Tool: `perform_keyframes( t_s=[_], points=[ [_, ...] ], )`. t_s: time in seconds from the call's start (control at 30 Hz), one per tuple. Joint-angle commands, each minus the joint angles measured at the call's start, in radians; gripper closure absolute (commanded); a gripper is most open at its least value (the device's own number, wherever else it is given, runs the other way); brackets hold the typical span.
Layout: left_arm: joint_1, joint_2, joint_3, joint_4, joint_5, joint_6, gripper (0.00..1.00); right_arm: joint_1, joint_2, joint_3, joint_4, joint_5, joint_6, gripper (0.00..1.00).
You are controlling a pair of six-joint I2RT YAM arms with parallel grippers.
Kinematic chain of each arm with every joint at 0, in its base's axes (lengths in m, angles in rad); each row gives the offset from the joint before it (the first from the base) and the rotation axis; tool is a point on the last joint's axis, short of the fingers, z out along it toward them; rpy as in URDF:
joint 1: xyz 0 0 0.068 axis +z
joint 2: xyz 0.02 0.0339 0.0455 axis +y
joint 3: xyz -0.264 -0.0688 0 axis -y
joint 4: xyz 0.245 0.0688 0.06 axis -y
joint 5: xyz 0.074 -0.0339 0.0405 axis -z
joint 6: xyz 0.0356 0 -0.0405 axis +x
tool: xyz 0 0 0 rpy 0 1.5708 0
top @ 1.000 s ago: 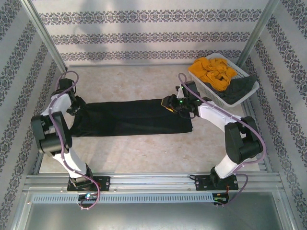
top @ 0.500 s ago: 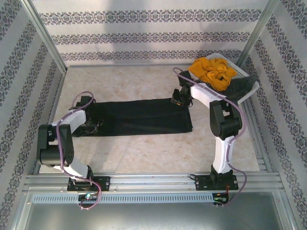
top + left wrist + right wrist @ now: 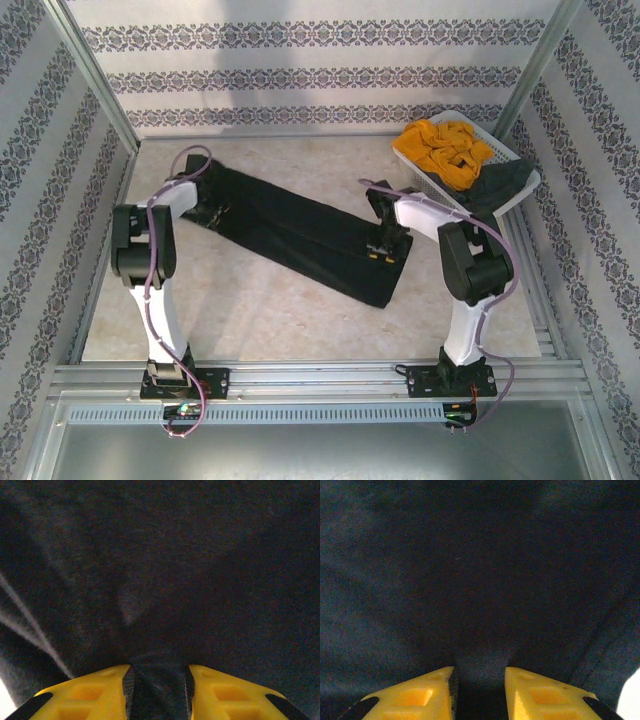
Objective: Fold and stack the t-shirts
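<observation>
**A:** What's on the left?
**B:** The left end effector (image 3: pixel 205 207) sits at the far-left end of the black t-shirt (image 3: pixel 300 235), pressing on the cloth with its fingers parted.
**A:** And the shirt itself?
**B:** It's folded into a long band, lying flat on the tabletop (image 3: pixel 280 320) on a slant from far left to nearer right.
**A:** Its other end?
**B:** The right end effector (image 3: pixel 381 247) is at the far edge near the right end, also resting on black cloth with its fingers parted.
**A:** Further right?
**B:** The white basket (image 3: pixel 428 183) in the far-right corner holds the crumpled mustard-yellow t-shirt (image 3: pixel 445 150). The dark grey t-shirt (image 3: pixel 500 185) drapes over its right rim.
</observation>
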Motion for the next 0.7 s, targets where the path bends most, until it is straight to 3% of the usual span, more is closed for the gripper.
perform_keyframes(
  t_s=[0.0, 0.2, 0.37, 0.53, 0.67],
  points=[
    [-0.061, 0.153, 0.116, -0.012, 0.045, 0.042, 0.65, 0.064, -0.082, -0.134, -0.018, -0.004, 0.143, 0.67],
    [-0.172, 0.356, 0.384, 0.015, 0.096, 0.011, 0.65, 0.227, -0.151, -0.240, 0.088, -0.121, 0.362, 0.67],
    [-0.225, 0.488, 0.568, 0.049, 0.138, 0.000, 0.65, 0.350, -0.106, -0.250, 0.216, -0.225, 0.519, 0.65],
    [-0.244, 0.584, 0.790, 0.041, 0.189, 0.050, 0.59, 0.364, -0.114, -0.257, 0.339, -0.274, 0.619, 0.61],
    [-0.243, 0.542, 0.866, -0.001, 0.167, 0.104, 0.53, 0.324, -0.181, -0.238, 0.317, -0.298, 0.621, 0.59]
  ],
)
